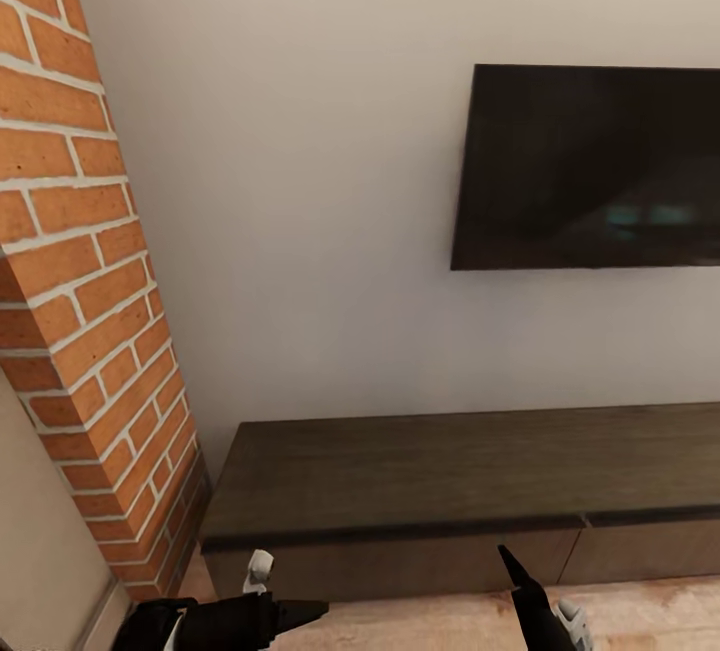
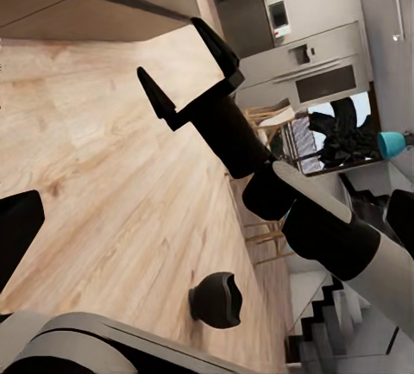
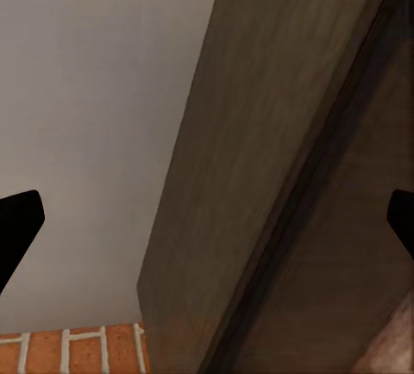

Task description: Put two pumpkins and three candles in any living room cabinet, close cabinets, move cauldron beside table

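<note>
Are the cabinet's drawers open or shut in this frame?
Shut, as far as shown: the cabinet's drawer fronts sit flush under the top edge in the head view, with no light wood interior exposed. Its right end runs out of frame.

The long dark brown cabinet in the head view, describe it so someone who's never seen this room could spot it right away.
Start at the big black flat screen mounted on the pale wall. Directly beneath it, a long low dark brown wooden cabinet runs along the wall above the light wood floor, its left end near the red brick column. Its flat, handle-less drawer fronts, all shut here, set it apart.
</note>
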### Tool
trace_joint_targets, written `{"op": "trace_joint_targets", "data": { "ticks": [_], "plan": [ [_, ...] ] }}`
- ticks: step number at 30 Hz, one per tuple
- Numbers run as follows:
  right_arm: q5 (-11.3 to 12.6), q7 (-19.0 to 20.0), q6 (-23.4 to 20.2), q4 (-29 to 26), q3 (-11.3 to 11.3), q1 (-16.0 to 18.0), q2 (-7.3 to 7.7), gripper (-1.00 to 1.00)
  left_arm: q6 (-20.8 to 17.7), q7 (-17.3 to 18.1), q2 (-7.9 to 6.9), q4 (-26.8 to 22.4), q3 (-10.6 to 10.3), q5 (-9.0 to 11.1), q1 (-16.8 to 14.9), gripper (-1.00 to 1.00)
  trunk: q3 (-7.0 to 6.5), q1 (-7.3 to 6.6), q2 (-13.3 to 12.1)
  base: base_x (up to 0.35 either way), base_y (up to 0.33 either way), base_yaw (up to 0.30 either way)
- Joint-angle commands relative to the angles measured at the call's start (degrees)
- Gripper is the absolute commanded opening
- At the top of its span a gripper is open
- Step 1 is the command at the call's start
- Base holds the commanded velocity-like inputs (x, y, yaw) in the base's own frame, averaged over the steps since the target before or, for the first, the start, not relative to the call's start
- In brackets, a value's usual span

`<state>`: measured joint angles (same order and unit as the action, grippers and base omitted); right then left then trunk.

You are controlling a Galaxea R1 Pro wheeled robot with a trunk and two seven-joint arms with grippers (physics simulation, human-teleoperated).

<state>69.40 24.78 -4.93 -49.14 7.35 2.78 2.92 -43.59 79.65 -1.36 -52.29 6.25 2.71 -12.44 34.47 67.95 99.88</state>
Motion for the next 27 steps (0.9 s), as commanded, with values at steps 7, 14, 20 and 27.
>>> {"op": "trace_joint_targets", "data": {
  "ticks": [7,14,20,27],
  "plan": [
    [0.69,0.25,-0.52,-0.23,0.12,0.03,-0.01,1.0,-0.46,0.22,0.04,0.17,-0.07,0.1,-0.04,1.0,1.32,1.54,2.85,0.0,0.0,0.0],
    [0.88,-0.07,-1.02,-0.69,0.01,0.03,0.06,1.0,-0.44,0.41,0.03,0.2,-0.09,0.1,-0.04,1.0,2.58,3.08,5.66,0.0,0.0,0.0],
    [0.85,-0.19,-0.74,-0.73,-0.01,0.03,0.04,1.0,-0.37,0.42,0.04,0.25,-0.1,0.1,-0.04,1.0,3.65,4.39,8.06,0.0,0.0,0.0],
    [0.91,-0.24,-0.81,-0.68,0.03,0.03,0.01,1.0,-0.36,0.42,0.04,0.26,-0.1,0.1,-0.04,1.0,4.91,5.93,10.87,0.0,0.0,0.0]
  ]
}}
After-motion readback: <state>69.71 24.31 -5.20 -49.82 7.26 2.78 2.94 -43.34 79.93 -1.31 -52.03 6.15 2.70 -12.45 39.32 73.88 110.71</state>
